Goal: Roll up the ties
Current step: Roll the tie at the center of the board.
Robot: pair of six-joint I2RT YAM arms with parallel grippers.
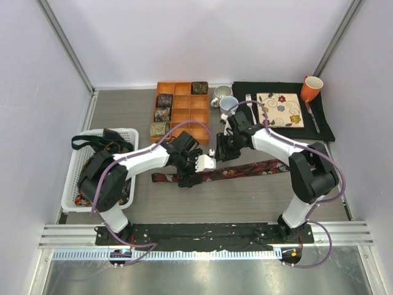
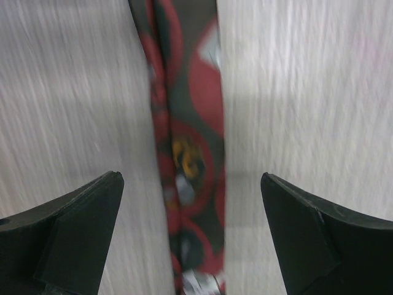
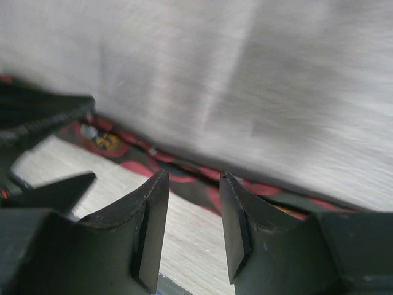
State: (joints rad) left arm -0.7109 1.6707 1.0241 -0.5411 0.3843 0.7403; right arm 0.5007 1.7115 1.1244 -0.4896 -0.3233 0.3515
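Your left gripper [image 2: 190,179] is spread wide astride the maroon tie [image 1: 245,169], which lies flat mid-frame in the top view, while your right gripper [image 3: 193,178] sits narrowly parted and empty just short of it, so closing off-centre likely pinches one edge and skews the roll.

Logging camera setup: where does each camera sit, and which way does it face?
Top external: high behind the left arm and right arm, looking down on the table; both show.
Left wrist: on the left arm, facing down at the maroon tie; open left hand straddles it.
Right wrist: on the right arm, facing the tie's edge; empty right hand shows.
Shared: all show that tie.
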